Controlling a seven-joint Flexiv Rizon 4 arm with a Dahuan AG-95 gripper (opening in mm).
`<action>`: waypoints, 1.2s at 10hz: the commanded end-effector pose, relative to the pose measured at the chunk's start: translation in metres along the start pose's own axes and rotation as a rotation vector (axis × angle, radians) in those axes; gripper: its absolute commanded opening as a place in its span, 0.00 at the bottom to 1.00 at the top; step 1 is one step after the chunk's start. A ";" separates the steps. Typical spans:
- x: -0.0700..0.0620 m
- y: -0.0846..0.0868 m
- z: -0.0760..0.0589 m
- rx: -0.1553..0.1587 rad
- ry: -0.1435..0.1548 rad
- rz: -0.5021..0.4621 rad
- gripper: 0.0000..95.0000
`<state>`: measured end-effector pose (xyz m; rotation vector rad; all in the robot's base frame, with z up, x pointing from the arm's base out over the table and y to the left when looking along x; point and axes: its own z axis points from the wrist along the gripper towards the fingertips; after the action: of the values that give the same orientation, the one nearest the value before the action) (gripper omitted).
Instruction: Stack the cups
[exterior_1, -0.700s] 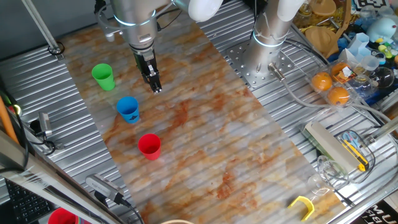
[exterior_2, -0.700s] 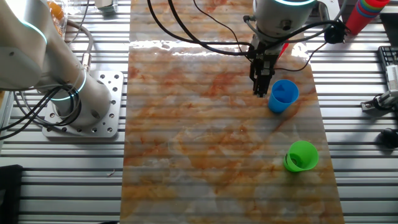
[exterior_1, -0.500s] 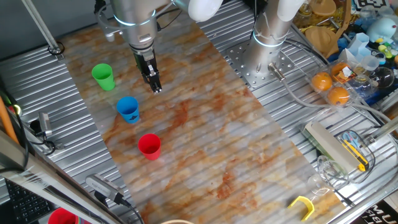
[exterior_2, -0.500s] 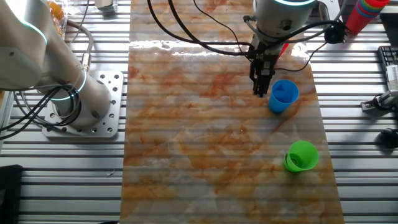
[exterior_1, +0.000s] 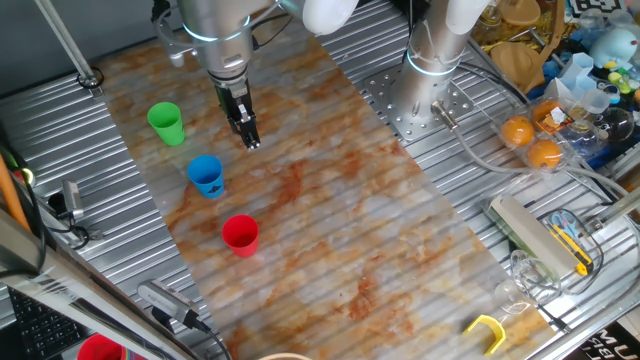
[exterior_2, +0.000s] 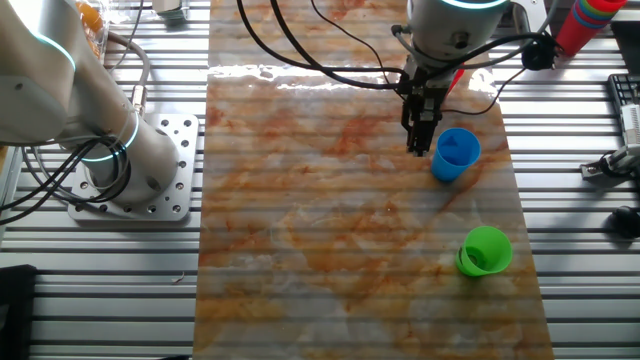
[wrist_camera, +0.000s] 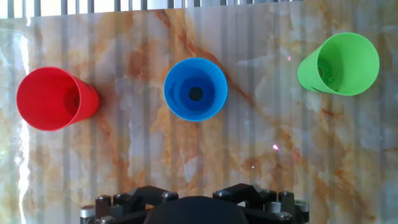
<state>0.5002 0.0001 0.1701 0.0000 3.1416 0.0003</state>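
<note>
The three small tapered plastic cups stand upright and apart in a row on my bench, mouths up, none inside another. The blue plastic cup (exterior_1: 206, 176) is the middle one, with the bright green plastic cup (exterior_1: 166, 124) on one side and the red plastic cup (exterior_1: 240, 236) on the other. From my hand view the blue cup sits just about centred ahead of me, the red one to its left, the green one to its right, each with bare surface between it and its neighbour. In the other fixed view the red cup is almost wholly hidden behind my own wrist.

My tool (exterior_1: 248, 135) hangs above the marble-patterned sheet (exterior_1: 330, 190) that covers the bench, just beside the blue cup and touching none of the three. Its two dark fingers point downward, spread wide apart with nothing between them, so it is open and empty.

Around the sheet lies the ribbed metal bench top (exterior_1: 470, 170). Two oranges (exterior_1: 530, 142) rest among clutter at its far edge
</note>
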 end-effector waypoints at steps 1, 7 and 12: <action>0.000 0.000 0.000 0.000 0.000 0.000 1.00; -0.006 -0.007 0.011 0.114 0.011 0.192 0.00; -0.001 -0.046 -0.004 0.117 0.010 0.124 0.00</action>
<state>0.4983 -0.0465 0.1755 0.2493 3.1347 -0.2112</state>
